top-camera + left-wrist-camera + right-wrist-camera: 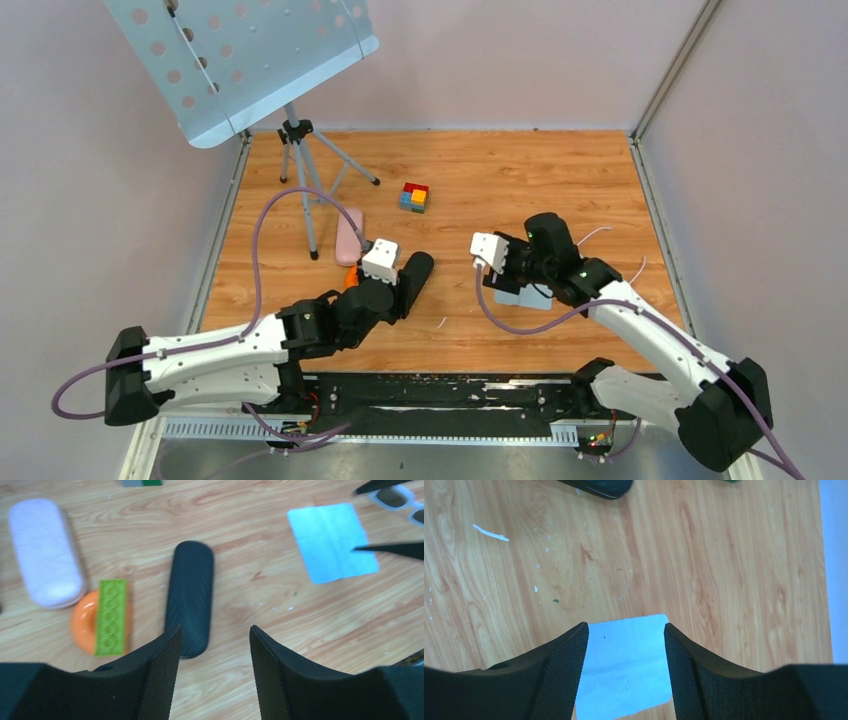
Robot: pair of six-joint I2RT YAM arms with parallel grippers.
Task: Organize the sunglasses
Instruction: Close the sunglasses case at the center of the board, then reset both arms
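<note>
I am looking through the left wrist camera with the left arm reaching over the wooden surface. The left jaws are standing apart with bare wood and part of the black glasses case showing between them. The near end of the black glasses case is lying just beside the left-hand finger, its length running away from me. Left of it an orange ring is sitting with a green studded brick lying across it, right up against the pink glasses case.

The sunglasses are showing only in the top right corner of that view, cut off by the edge. I am seeing blurred dark lenses in what is looking like a pale rim, just past the upper right corner of the light blue cloth. Two slim dark points are reaching in from the right, one above the sunglasses and one across the cloth's right edge. I cannot tell whether they are temple arms or the other arm's fingers. From above I cannot make the sunglasses out, as the right arm is lying over the cloth there.

The right jaws are also standing apart over a corner of the cloth, which is showing between the fingers, but I cannot tell whether they are touching it. Farther back a multicoloured block cube is resting on the wood, and a perforated music stand is standing at the back left
</note>
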